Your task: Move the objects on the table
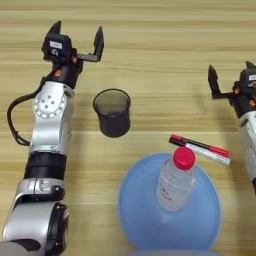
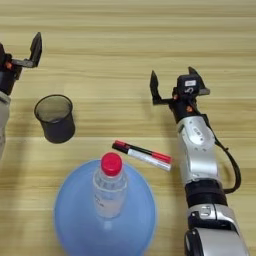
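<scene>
1. The bottle stands upright on the blue plate, near the plate's middle. It is clear plastic with a red cap. A pale label goes around its body, but no writing on it can be read.
2. Two markers lie flat on the table, side by side, just beyond the plate's far right rim and apart from the bottle. One is white, with a black end on the left; the other is black and red. Any print on them is too small to read.
3. The cup stands upright on the table, to the far left of the plate, with its mouth up. It is dark and translucent, and nothing shows inside it.
4. The left gripper is beyond the cup, near the far left part of the table, and apart from the cup. Its two black fingers are spread wide and hold nothing. A white sticker sits on the gripper's housing, not readable.
5. The right gripper is at the right side, beyond the markers and apart from them. Its fingers also stand wide apart, with nothing between them.
6. Both silver forearms lie along the sides of the table, with a black cable beside each one.
</scene>
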### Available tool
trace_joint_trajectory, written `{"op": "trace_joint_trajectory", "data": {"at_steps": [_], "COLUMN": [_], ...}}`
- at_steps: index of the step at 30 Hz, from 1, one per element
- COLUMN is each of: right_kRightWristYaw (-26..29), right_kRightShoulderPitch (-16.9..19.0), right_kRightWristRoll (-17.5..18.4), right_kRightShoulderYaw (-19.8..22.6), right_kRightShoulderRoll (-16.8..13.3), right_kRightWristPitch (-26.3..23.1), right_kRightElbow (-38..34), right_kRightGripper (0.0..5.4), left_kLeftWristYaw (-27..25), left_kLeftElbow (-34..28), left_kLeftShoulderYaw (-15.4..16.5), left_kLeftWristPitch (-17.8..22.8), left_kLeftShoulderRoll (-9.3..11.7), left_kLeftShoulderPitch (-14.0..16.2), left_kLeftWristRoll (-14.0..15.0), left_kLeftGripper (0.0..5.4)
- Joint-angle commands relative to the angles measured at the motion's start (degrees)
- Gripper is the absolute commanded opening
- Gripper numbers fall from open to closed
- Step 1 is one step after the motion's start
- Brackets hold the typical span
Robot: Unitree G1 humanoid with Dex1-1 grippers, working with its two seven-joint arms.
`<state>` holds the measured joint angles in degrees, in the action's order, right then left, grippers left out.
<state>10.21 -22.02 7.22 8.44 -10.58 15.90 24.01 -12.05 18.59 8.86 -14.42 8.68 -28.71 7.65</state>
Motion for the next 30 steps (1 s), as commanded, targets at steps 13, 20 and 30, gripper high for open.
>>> {"op": "trace_joint_trajectory", "data": {"at_steps": [13,20,30], "right_kRightWristYaw": [-0.12,-0.33,-0.56], "right_kRightShoulderPitch": [-0.37,-0.54,-0.77], "right_kRightWristRoll": [-0.2,-0.15,-0.33], "right_kRightShoulderYaw": [1.15,1.16,1.06], "right_kRightShoulderRoll": [-1.33,-1.03,-0.77], "right_kRightWristPitch": [0.39,0.25,0.27], "right_kRightElbow": [-1.27,-1.57,-1.68], "right_kRightGripper": [5.4,5.4,5.4], "left_kLeftWristYaw": [-10.98,-20.73,-28.03], "left_kLeftElbow": [-5.35,-13.71,-20.38], "left_kLeftShoulderYaw": [0.22,-0.23,-1.37], "left_kLeftWristPitch": [5.61,12.31,18.14], "left_kLeftShoulderRoll": [4.56,10.66,13.9], "left_kLeftShoulderPitch": [11.44,18.04,23.82], "left_kLeftWristRoll": [6.65,11.0,14.42], "left_kLeftGripper": [5.37,5.37,5.37]}}
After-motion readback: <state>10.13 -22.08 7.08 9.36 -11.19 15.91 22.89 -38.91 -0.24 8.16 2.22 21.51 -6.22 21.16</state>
